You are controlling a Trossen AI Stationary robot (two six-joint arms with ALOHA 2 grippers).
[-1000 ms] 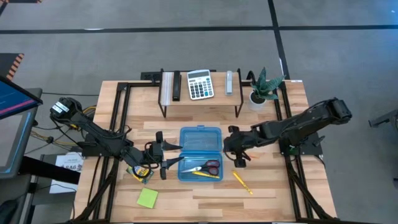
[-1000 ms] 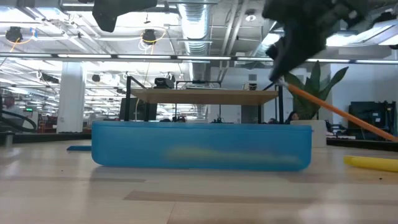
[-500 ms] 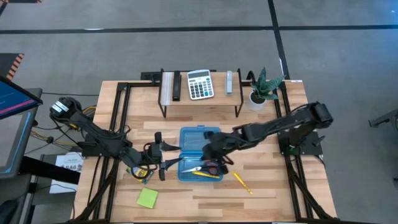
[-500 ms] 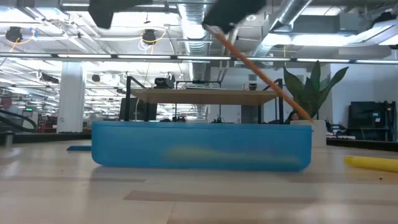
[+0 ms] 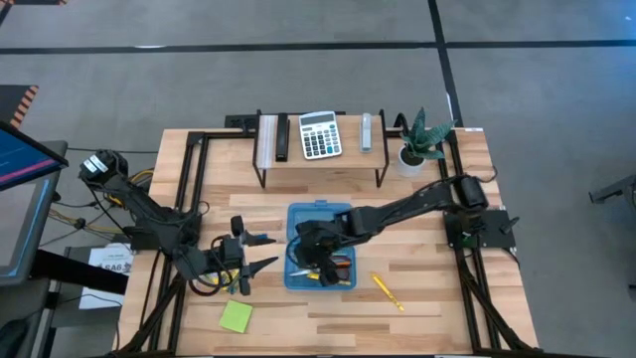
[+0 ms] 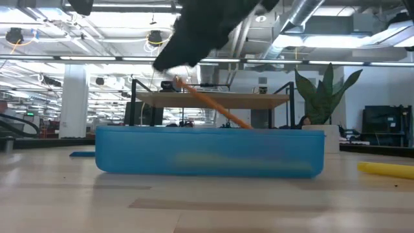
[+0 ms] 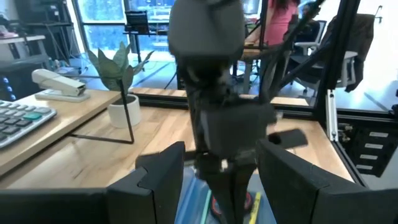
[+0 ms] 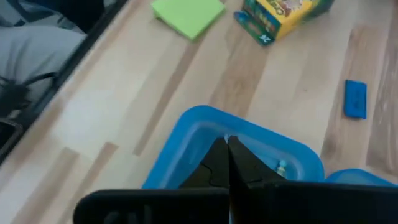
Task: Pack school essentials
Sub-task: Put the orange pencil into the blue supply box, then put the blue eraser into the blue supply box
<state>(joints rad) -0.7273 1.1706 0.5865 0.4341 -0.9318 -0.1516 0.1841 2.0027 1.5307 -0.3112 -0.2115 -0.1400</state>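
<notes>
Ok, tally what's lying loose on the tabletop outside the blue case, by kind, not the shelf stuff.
Yellow pencil: 1
Lime-green sticky-note pad: 1
Crayon box: 1
Small blue piece: 1
Total: 4

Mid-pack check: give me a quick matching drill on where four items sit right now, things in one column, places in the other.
1. calculator
2. sticky-note pad
3. orange pencil
4. yellow marker

A. lying on the table, right of the blue case
B. on the raised shelf at the back
C. held in the right gripper, slanting down into the blue case
D. near the table's front edge, left of the blue case

Pairs: 1-B, 2-D, 3-C, 4-A
</notes>
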